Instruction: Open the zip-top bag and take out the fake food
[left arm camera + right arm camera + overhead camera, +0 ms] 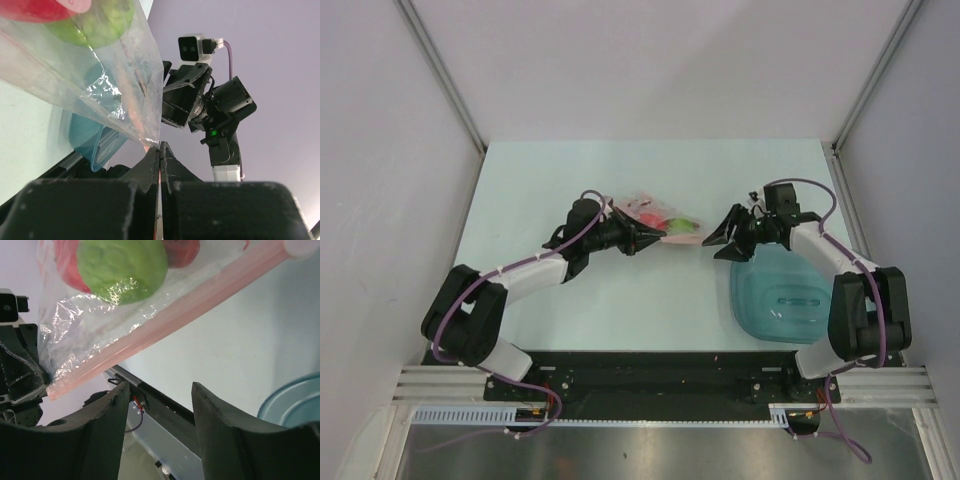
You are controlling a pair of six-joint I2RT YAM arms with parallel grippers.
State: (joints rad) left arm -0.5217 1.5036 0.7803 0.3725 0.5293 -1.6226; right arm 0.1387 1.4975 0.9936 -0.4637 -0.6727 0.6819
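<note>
We find the zip-top bag over the middle of the table, slightly toward the far side, between the two arms. It is clear and crinkled, with its pinkish zip strip running in a straight line along the edge that faces the front of the table; the strip looks pressed shut along the length we can see. Inside the zip-top bag the fake food is bunched together: a lime-green fruit in front, with red pieces beside and behind it. Whether the bag rests on the table or hangs just above it, we cannot tell.

The left fingers are clenched together on one corner of the bag, right at the end of the strip. The right fingers are spread apart and grasp nothing; they sit just beside the strip without touching it, pointing toward the left arm.

A translucent teal-blue tray lies on the table under the right arm, near that arm's base.
</note>
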